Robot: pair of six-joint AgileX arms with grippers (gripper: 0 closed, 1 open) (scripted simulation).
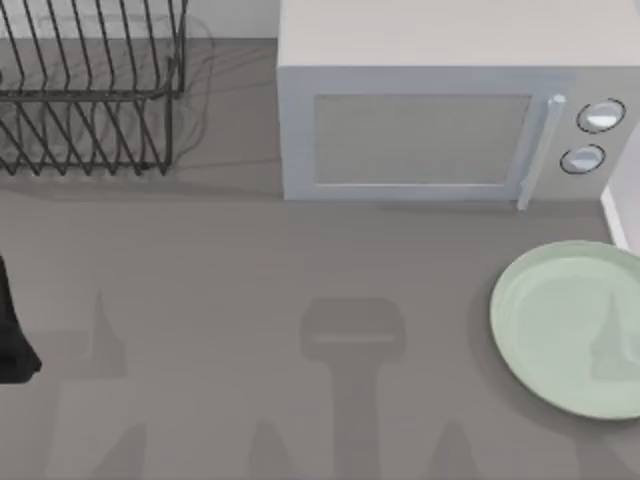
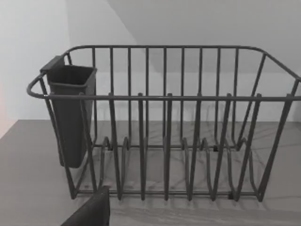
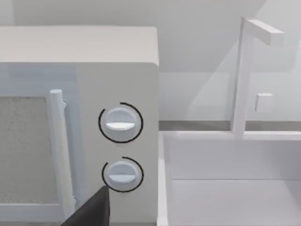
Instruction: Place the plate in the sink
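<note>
plate (image 1: pixel 570 330) lies flat, untouched, at table's right, just before the sink (image 1: pixel 615 220); can't tell either gripper's finger state; right arm should pinch the rim edge-on, lift clear, then carry over.

Your grey counter (image 1: pixel 250 260) carries: wire dish rack (image 1: pixel 90 90) back left, microwave (image 1: pixel 440 120) back centre-right, plate (image 1: pixel 575 325) front right.

One plate (image 1: pixel 570 330), one sink (image 3: pixel 225 188), one microwave (image 1: pixel 430 120), one dish rack (image 2: pixel 164 122).
</note>
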